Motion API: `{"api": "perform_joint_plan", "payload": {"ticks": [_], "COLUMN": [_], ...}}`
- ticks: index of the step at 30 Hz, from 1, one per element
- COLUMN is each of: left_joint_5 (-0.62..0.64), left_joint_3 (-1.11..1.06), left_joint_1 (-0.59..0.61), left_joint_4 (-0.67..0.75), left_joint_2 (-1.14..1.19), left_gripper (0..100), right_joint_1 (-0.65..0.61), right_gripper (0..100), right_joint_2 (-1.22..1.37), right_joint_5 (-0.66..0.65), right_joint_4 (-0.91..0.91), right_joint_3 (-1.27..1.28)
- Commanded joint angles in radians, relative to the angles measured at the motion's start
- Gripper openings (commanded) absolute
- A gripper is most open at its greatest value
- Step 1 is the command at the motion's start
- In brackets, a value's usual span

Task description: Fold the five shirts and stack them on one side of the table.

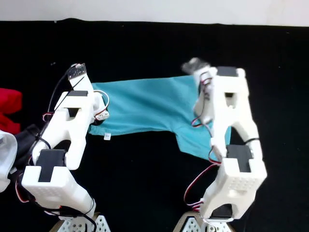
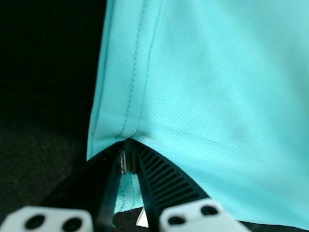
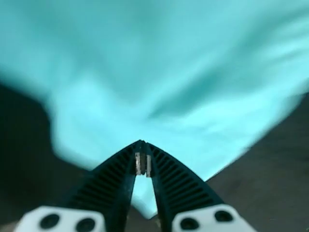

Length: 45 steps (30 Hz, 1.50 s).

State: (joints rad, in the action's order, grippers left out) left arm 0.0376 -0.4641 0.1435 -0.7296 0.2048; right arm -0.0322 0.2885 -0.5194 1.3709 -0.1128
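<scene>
High view: a teal shirt lies spread mid-table, between both arms. The left gripper is clamped on its hem corner, and the right gripper is closed above its opposite end. A red cloth sits bunched at the table's left edge.

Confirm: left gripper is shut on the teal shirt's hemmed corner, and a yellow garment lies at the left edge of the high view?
One thing is off: the garment at that edge is red, not yellow, as the high view shows. The rest stands: the left wrist view shows the left gripper shut on the hemmed corner of the teal shirt.
</scene>
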Motion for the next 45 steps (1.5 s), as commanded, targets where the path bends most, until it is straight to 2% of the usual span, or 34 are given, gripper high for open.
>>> {"api": "perform_joint_plan", "payload": {"ticks": [1, 5, 10, 16, 21, 28, 33, 38, 45], "left_joint_5": [0.005, 0.005, 0.005, 0.005, 0.005, 0.005, 0.005, 0.005, 0.005], "left_joint_3": [0.022, 0.022, 0.022, 0.022, 0.022, 0.022, 0.022, 0.022, 0.022], "left_joint_1": [0.008, 0.008, 0.008, 0.008, 0.008, 0.008, 0.008, 0.010, 0.010], "left_joint_4": [0.035, 0.035, 0.035, 0.035, 0.035, 0.035, 0.035, 0.035, 0.035], "left_joint_2": [0.005, 0.005, 0.005, 0.005, 0.005, 0.005, 0.005, 0.005, 0.005], "left_gripper": [1, 1, 1, 1, 1, 1, 1, 1, 1], "right_joint_1": [0.067, 0.058, 0.048, 0.094, 0.120, 0.110, 0.093, 0.070, 0.068], "right_gripper": [2.7, 12.2, 10.1, 9.8, 9.8, 9.8, 10.1, 10.1, 10.1], "right_joint_2": [0.008, 0.203, 0.475, 0.786, 0.957, 0.972, 0.972, 0.883, 0.737], "right_joint_5": [0.127, 0.167, 0.167, 0.161, 0.161, 0.161, 0.160, 0.135, 0.103], "right_joint_4": [-0.223, -0.252, -0.206, -0.236, -0.242, -0.053, 0.165, 0.369, 0.397], "right_joint_3": [-0.107, -0.271, -0.585, -1.026, -1.296, -1.472, -1.643, -1.641, -1.580]}}
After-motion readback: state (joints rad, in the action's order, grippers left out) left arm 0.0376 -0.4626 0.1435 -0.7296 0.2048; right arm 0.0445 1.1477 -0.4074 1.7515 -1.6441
